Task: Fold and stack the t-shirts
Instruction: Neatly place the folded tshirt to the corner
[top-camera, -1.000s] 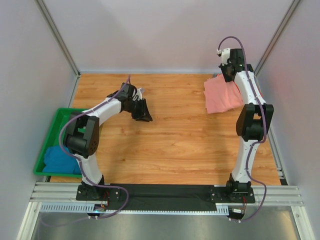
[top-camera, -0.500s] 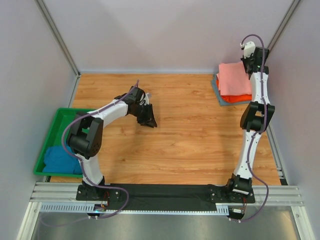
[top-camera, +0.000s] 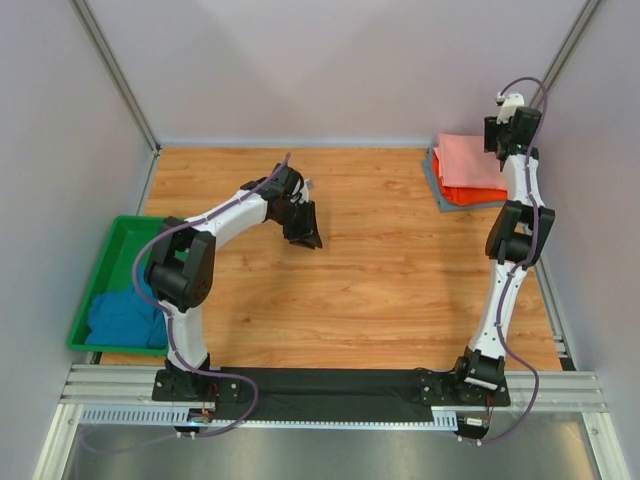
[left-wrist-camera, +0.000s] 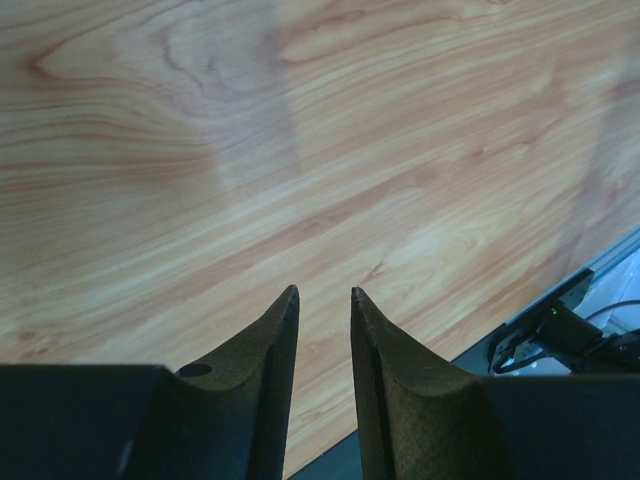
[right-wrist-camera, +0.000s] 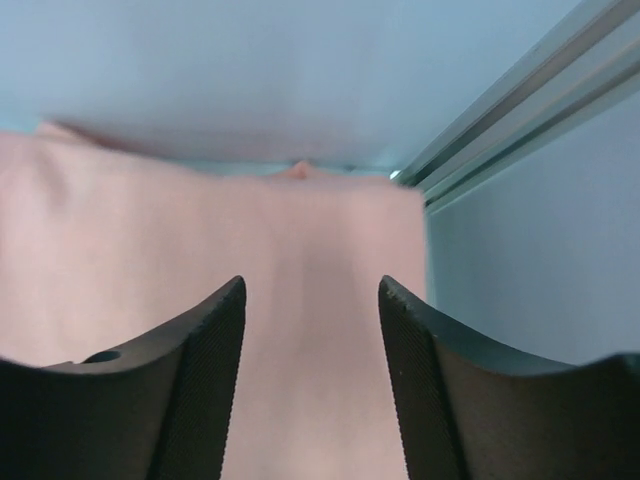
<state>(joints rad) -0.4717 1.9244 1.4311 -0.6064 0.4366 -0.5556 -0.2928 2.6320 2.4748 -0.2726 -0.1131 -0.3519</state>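
The folded salmon-pink t-shirt (top-camera: 466, 158) lies on top of a stack in the back right corner. Under it show the orange-red t-shirt (top-camera: 472, 195) and the edge of the grey t-shirt (top-camera: 432, 176). My right gripper (top-camera: 503, 138) hovers over the stack's far right side. In the right wrist view its jaws (right-wrist-camera: 312, 285) stand open just above the pink cloth (right-wrist-camera: 180, 230), holding nothing. The teal-blue t-shirt (top-camera: 122, 320) lies crumpled in the green bin (top-camera: 118, 240). My left gripper (top-camera: 306, 234) hangs over the bare table, its fingers (left-wrist-camera: 323, 292) slightly apart with nothing between them.
The wooden table (top-camera: 360, 270) is walled in by grey panels on three sides, with a metal corner post (right-wrist-camera: 520, 110) right beside the stack. The green bin sits at the left edge. A black base rail (top-camera: 320, 385) runs along the near edge.
My right gripper carried the pink t-shirt to the back right corner, laid it on the stack and opened, letting it go. The left arm drifted slightly right.
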